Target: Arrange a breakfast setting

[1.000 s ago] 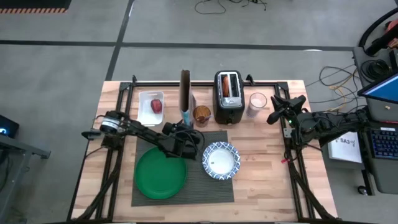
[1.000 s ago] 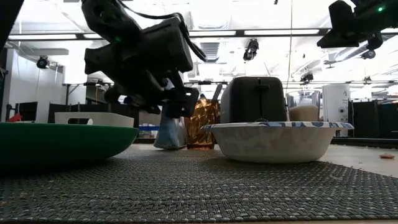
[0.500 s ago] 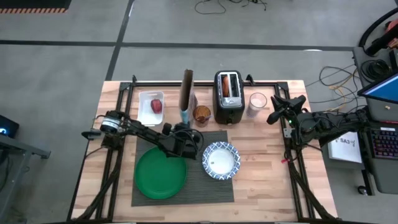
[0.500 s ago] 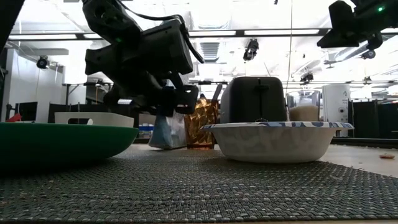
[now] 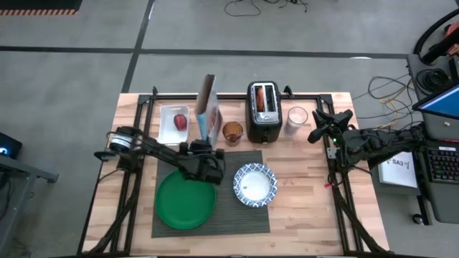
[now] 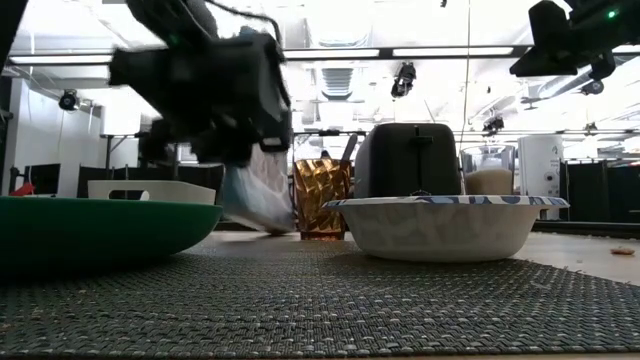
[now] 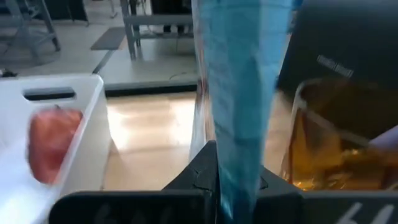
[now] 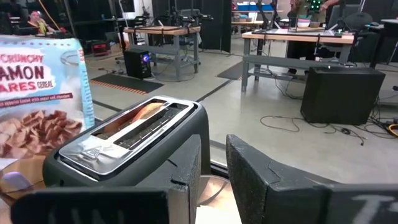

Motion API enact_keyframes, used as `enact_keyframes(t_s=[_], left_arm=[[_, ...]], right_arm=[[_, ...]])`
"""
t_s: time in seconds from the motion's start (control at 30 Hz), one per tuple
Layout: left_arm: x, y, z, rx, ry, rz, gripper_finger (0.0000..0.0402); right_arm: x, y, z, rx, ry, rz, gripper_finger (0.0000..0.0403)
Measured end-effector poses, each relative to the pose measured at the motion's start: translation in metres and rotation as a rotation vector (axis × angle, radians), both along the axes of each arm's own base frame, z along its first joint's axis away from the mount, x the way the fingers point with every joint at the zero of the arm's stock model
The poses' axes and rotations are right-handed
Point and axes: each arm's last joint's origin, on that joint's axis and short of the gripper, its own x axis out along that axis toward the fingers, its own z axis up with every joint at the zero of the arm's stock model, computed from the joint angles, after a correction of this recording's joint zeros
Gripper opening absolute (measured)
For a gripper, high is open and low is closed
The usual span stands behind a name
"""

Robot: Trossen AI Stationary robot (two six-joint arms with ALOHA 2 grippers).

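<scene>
Cereal box (image 8: 38,99), clamped by left gripper (image 5: 203,147), reads "CRUNCHY… CEREAL".

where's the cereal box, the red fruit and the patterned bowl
cereal box (image 5: 206,107), high view, on its upper edge, held in the left gripper (image 5: 203,152)
red fruit (image 5: 180,121), high view, its middle
patterned bowl (image 5: 255,185), high view, its white inside

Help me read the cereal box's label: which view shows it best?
The right wrist view: the cereal box faces it, printed front legible. The high view shows it tilted, the low view a blurred lower corner, and the left wrist view its blue edge, clamped by the left gripper.
</scene>
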Motion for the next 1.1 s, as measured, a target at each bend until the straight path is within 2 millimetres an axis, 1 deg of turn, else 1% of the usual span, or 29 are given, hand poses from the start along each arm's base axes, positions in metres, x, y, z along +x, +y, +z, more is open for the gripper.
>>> enact_keyframes(t_s=[0.17, 0.27, 0.4, 0.53, 0.63, 0.77, 1.0, 1.1], left_arm=[[-0.012, -0.005, 0.026, 0.018, -0.028, -0.018, 0.0000], [-0.014, -0.006, 0.031, -0.005, 0.009, -0.035, 0.0000], [-0.014, -0.010, 0.024, -0.056, 0.086, -0.062, 0.0000], [-0.014, -0.019, 0.005, -0.091, 0.168, -0.088, 0.0001], [-0.014, -0.022, -0.007, -0.097, 0.221, -0.095, 0.0011], [-0.014, -0.022, -0.017, -0.099, 0.226, -0.081, 0.0050], [-0.014, -0.022, -0.019, -0.096, 0.235, -0.075, 0.0164], [-0.015, -0.021, -0.019, -0.087, 0.265, -0.081, 0.0204]], right_arm=[[0.000, 0.000, 0.000, 0.001, -0.003, 0.000, 0.0068], [0.000, 0.000, 0.000, 0.001, -0.003, 0.000, 0.0068], [0.000, 0.000, 0.000, 0.001, -0.004, 0.000, 0.0068], [0.000, 0.000, 0.000, 0.001, -0.005, 0.001, 0.0068], [0.000, 0.000, 0.001, 0.001, -0.007, 0.001, 0.0068], [0.000, 0.000, 0.001, 0.001, -0.008, 0.000, 0.0068], [0.000, 0.000, 0.001, 0.002, -0.009, 0.001, 0.0068], [0.001, 0.000, 0.001, 0.002, -0.009, 0.001, 0.0068]])
